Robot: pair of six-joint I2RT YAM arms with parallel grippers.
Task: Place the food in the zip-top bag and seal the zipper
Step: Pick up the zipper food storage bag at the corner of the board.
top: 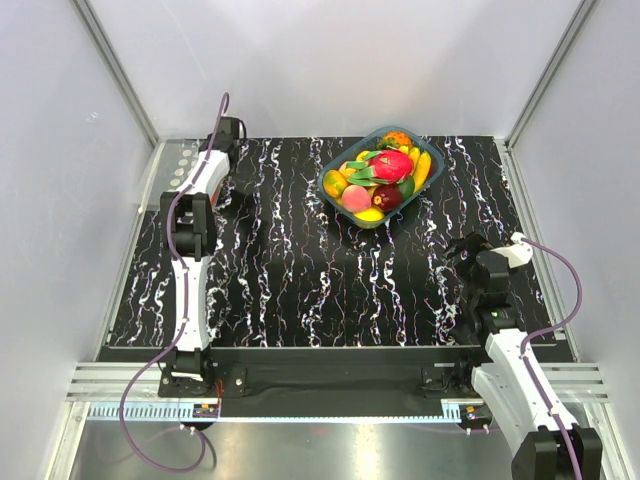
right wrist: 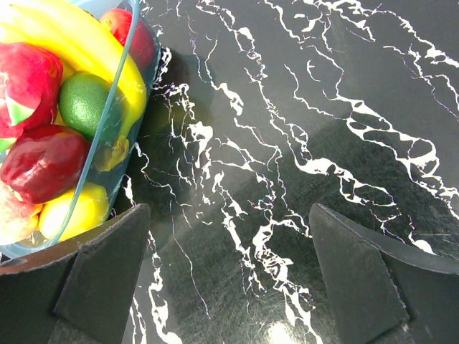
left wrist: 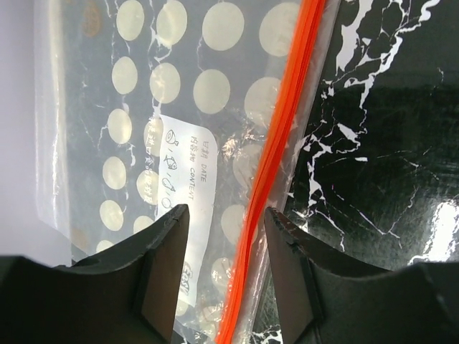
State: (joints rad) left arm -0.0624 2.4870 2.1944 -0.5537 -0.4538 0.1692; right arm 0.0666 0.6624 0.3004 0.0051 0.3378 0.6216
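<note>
**Left jaws straddle the zipper edge; the food waits in its tray**

The left gripper (left wrist: 226, 215) stands part open with a finger on either side of the orange zipper (left wrist: 287, 122). It is probably placed this way to pinch the mouth edge and lift the zip-top bag (left wrist: 188, 154). Whether the tips touch the plastic yet, I cannot tell. The bag lies flat at the table's far left corner, label up, with pale dots (left wrist: 222, 25) showing through or beneath it.

The right gripper (right wrist: 229, 215) is spread wide and empty. It hovers over the marbled table (right wrist: 323, 107) just beside the teal tray (right wrist: 107, 122), well placed to reach the food (right wrist: 43, 161) once the bag is open. All the fruit sits in the tray, none of it bagged.
</note>
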